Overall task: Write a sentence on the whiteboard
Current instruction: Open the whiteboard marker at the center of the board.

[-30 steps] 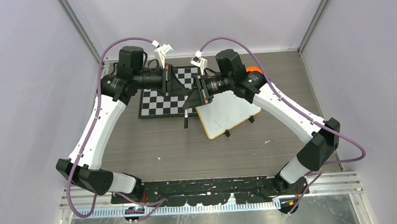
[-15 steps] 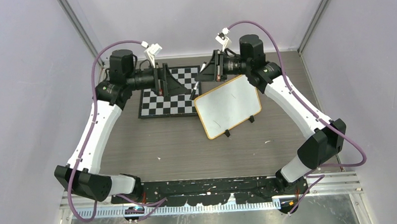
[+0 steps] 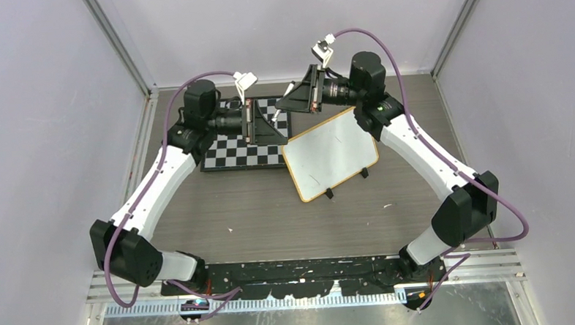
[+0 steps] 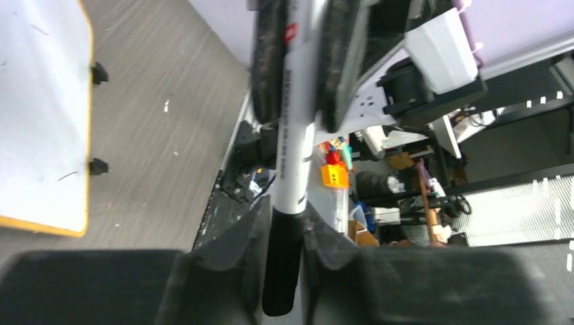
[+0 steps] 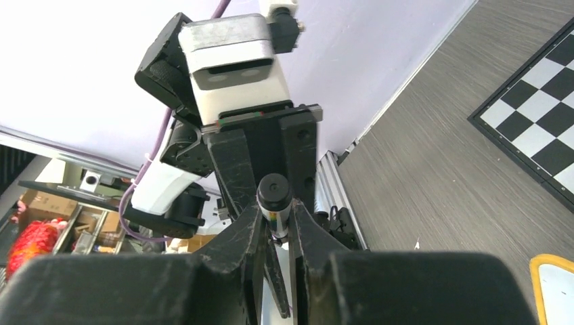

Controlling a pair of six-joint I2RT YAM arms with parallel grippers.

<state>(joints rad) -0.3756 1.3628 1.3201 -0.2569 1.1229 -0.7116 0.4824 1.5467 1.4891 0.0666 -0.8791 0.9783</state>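
Observation:
The whiteboard (image 3: 330, 155), white with a yellow-orange rim and black feet, lies on the table at centre right. It also shows in the left wrist view (image 4: 40, 101). A white marker (image 3: 281, 105) with a black cap (image 4: 283, 271) is held in the air above the board's far left corner. My left gripper (image 3: 273, 125) (image 4: 284, 223) is shut on the capped end. My right gripper (image 3: 283, 102) (image 5: 274, 227) is shut on the marker's white barrel (image 4: 292, 101), with the marker's black end (image 5: 274, 193) facing its camera.
A black-and-white chessboard (image 3: 233, 154) lies just left of the whiteboard, under my left gripper, and shows in the right wrist view (image 5: 535, 128). An orange object (image 3: 370, 100) sits behind my right arm. Small white specks (image 3: 387, 206) lie on the table in front of the board.
My right gripper lifted the marker from high in the air near the whiteboard's left edge up and back. My left gripper moved right and closed on the marker's capped end.

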